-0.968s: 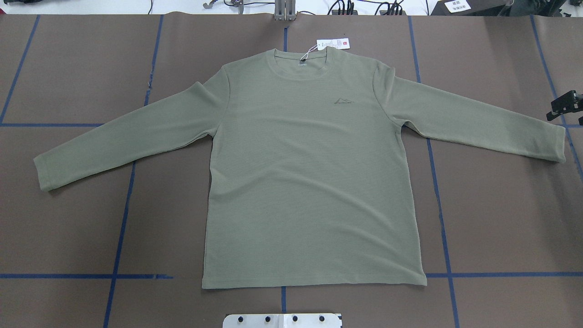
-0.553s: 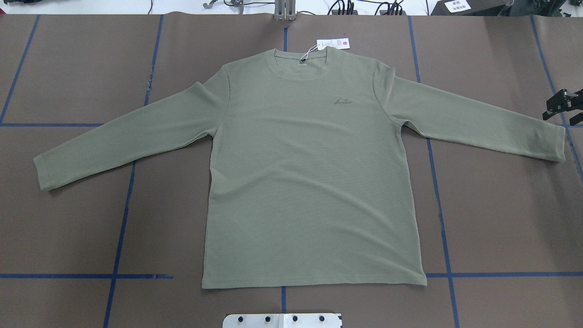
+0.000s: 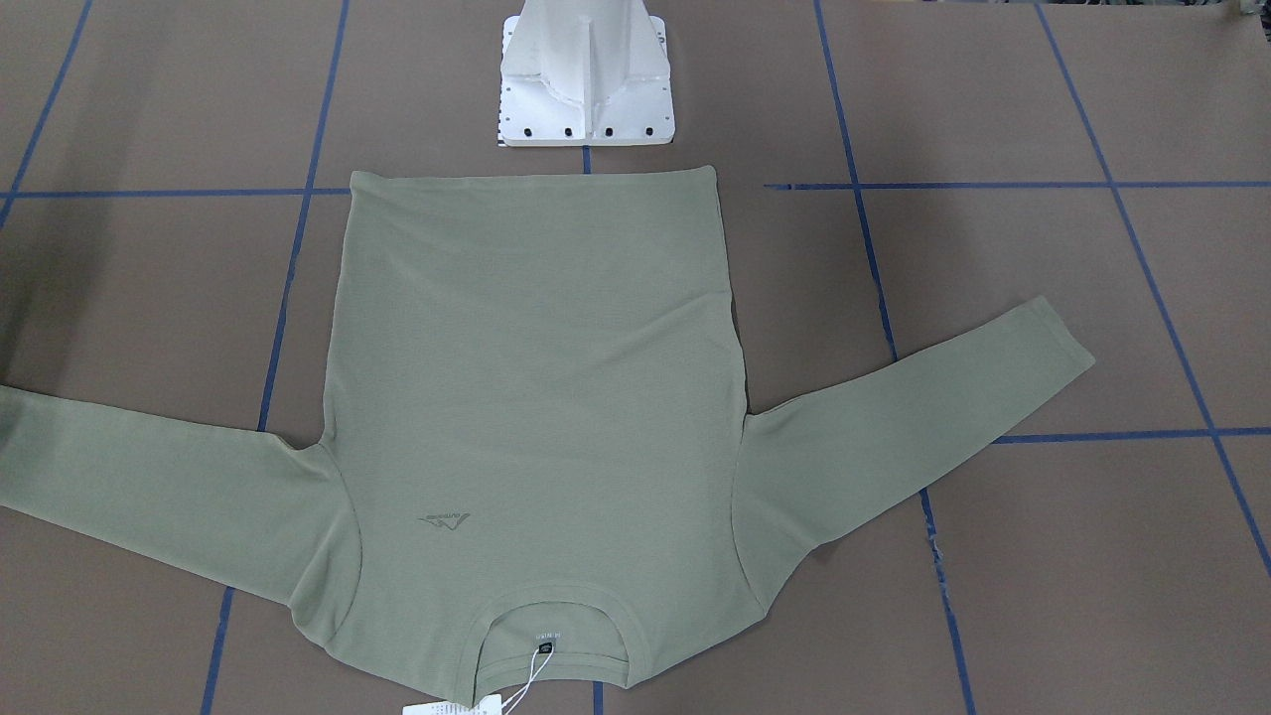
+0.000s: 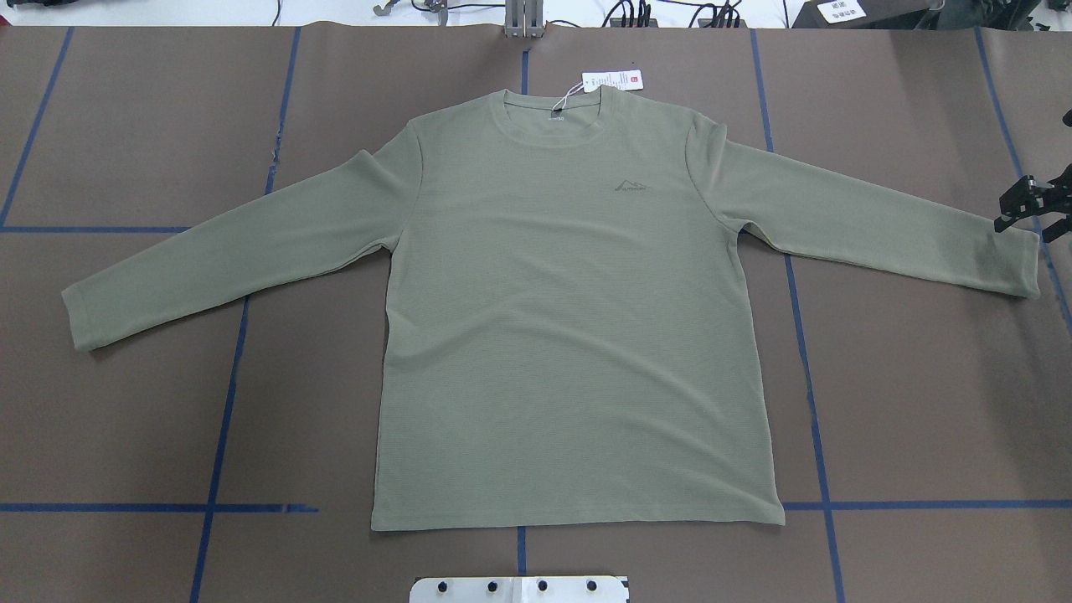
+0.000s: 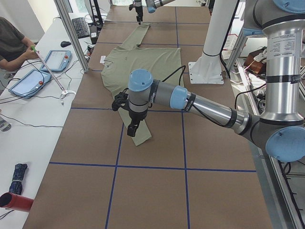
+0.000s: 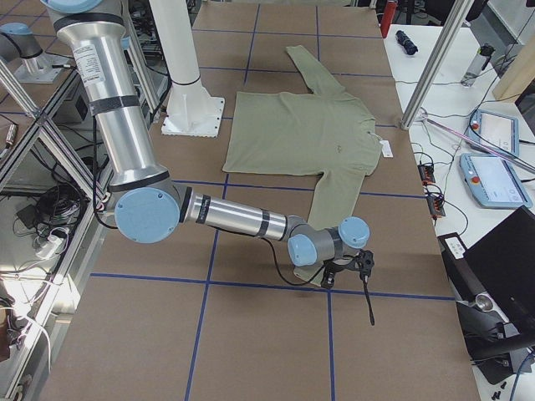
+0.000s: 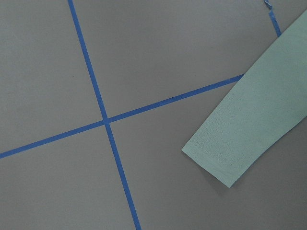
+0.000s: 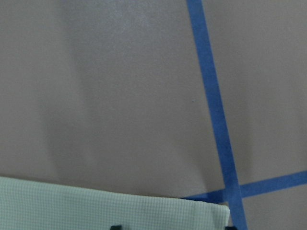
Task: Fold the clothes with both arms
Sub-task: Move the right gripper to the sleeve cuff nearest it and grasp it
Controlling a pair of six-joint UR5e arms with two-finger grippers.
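Observation:
The sage-green long-sleeve shirt [image 4: 569,335] lies flat, face up, with both sleeves spread and the collar at the far edge; it also shows in the front-facing view [image 3: 536,377]. Its white hang tag [image 4: 612,80] lies beyond the collar. My right gripper [image 4: 1023,226] hovers at the right edge, just above that sleeve's cuff [image 4: 1015,266], with its jaws apart and empty. The right wrist view shows this cuff [image 8: 120,208]. My left gripper [image 5: 131,128] hangs over the other sleeve's cuff [image 4: 79,314]; I cannot tell if it is open. The left wrist view shows that cuff [image 7: 225,153] and no fingers.
The white pedestal base [image 3: 586,89] stands near the shirt's hem. Blue tape lines [image 4: 222,419] cross the brown table. A side table with tablets [image 5: 55,59] and a seated operator [image 5: 12,43] lies beyond the far edge.
My right gripper has moved a little left and down in the overhead view, closer to the right sleeve's cuff. The shirt has not moved.

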